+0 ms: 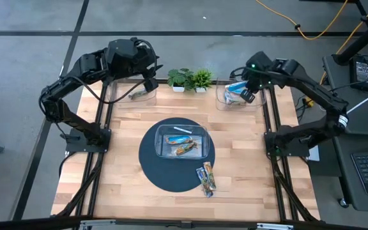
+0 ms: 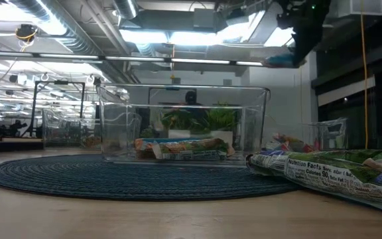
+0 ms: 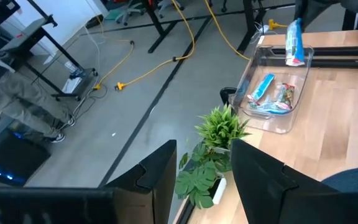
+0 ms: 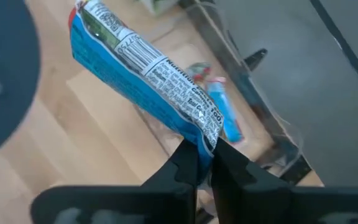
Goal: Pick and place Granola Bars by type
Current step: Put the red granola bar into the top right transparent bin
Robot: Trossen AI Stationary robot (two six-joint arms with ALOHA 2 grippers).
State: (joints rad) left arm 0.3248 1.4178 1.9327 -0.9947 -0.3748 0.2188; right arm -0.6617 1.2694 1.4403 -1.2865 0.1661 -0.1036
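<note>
Granola bars lay nearest: two green-wrapped bars [image 1: 206, 178] rested side by side at the lower right edge of the round dark mat [image 1: 155, 169], outside the centre bin [image 1: 202, 131]. That clear bin sat mid-mat and held an orange-brown bar [image 1: 184, 150] and a light blue bar [image 1: 183, 130]. Farther back, at upper right of the high view, the right gripper [image 4: 204, 163] was clamped on one end of a blue bar [image 4: 145, 78] above the right bin [image 3: 252, 81], which contained more bars. At upper left, the left gripper [image 3: 204, 180] stood parted and empty near the left bin [image 1: 152, 95]. Two small potted plants [image 1: 190, 79] stood between the rear bins.
</note>
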